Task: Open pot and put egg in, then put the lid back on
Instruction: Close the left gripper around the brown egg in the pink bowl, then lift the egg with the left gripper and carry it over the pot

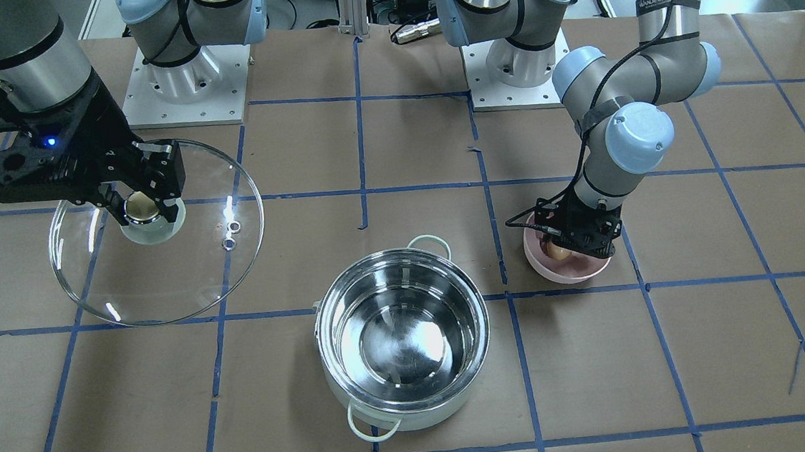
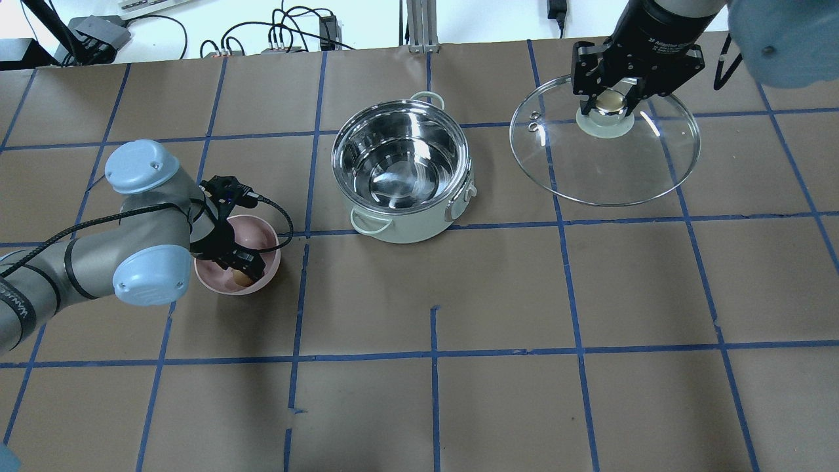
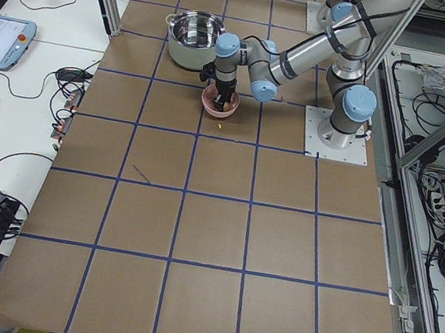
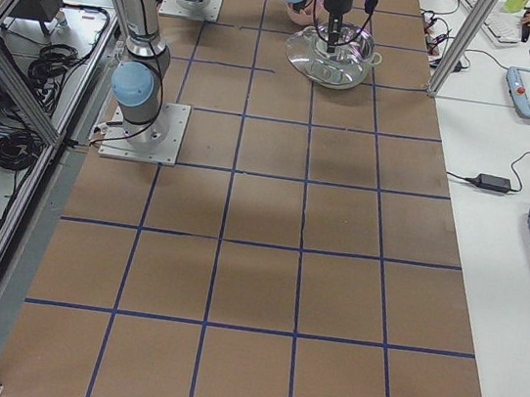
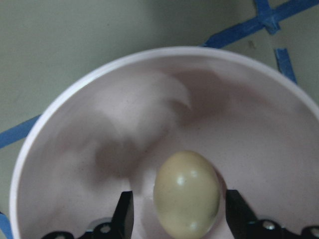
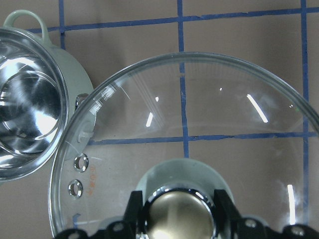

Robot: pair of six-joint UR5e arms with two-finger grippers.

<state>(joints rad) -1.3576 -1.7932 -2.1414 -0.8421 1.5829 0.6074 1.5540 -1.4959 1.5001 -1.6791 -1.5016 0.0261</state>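
Glass domed lid (image 2: pixel 609 164) clenched by right end effector (image 2: pixel 611 102), left end effector (image 5: pixel 177 219) released astride smooth egg (image 5: pixel 187 191)

Left gripper (image 5: pixel 180 211) points down, jaws apart — right gripper (image 6: pixel 178 211) clamps the lid (image 6: pixel 199 114).

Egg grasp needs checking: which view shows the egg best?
Left wrist-mounted: the egg lies large, unblocked, between the left pincer fingers in the pink bowl. Front-facing and overhead show a sliver; side views are too small.

Brown table (image 2: pixel 498 288) with pot (image 2: pixel 413 227), pink bowl (image 2: pixel 262 231)
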